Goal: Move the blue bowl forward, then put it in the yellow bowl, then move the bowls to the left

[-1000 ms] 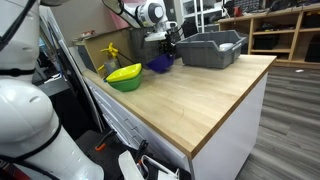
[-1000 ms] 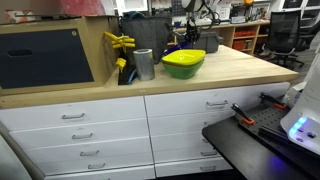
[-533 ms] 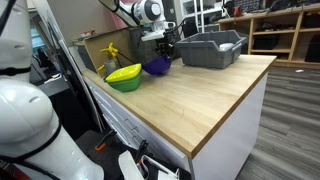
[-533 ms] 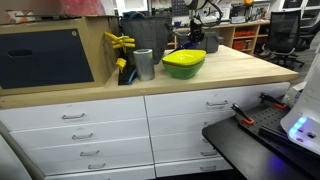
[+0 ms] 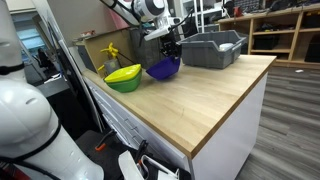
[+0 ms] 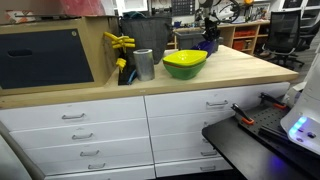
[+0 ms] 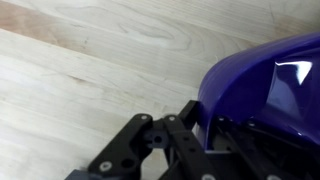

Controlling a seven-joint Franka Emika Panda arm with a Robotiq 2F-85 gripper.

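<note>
The blue bowl point(image 5: 163, 68) hangs tilted in my gripper point(image 5: 170, 52), a little above the wooden worktop point(image 5: 200, 95), just beside the yellow bowl point(image 5: 124, 76). In an exterior view the blue bowl point(image 6: 208, 42) shows behind the yellow bowl point(image 6: 184, 63). In the wrist view the blue bowl point(image 7: 265, 85) fills the right side, and my gripper point(image 7: 205, 125) is shut on its rim, one finger outside and one inside. The yellow bowl stands in a green bowl on the worktop and holds nothing.
A grey plastic bin point(image 5: 210, 48) stands close behind my gripper. A metal cup point(image 6: 144, 64) and yellow clamps point(image 6: 120, 42) sit near the wall beside the yellow bowl. The worktop's front edge runs above the drawers point(image 6: 100, 125).
My gripper has lifted the blue bowl off the worktop and carried it a short way over the worktop. The bowl now hangs tilted. The yellow bowl has not moved.
</note>
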